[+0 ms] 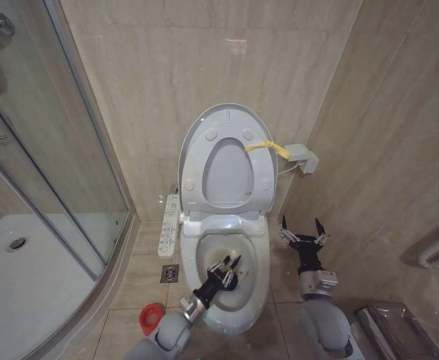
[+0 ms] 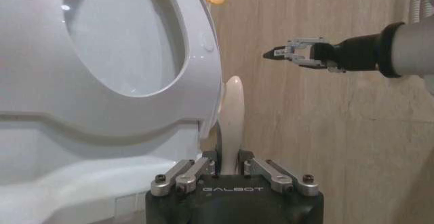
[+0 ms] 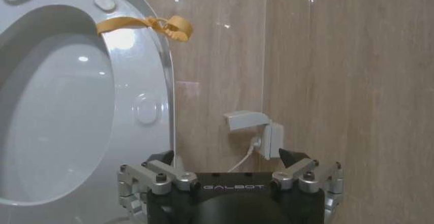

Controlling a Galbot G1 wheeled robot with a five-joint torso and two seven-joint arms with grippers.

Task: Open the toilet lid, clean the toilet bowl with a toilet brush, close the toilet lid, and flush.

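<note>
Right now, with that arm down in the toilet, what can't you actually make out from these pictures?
- The toilet brush: the left wrist view shows just its pale handle in the left gripper; in the head view the gripper covers the bristle head.
- The toilet bowl bottom, head view: hidden behind the left arm.
- Button labels on the side panel, head view: too small to read.
- The red cup on the floor: contents unclear.
- The right gripper hangs open, empty.

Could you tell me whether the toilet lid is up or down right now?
Up. The lid stands against the wall with the seat raised too, leaving the bowl open below, where the left pincer holds the brush handle.
</note>
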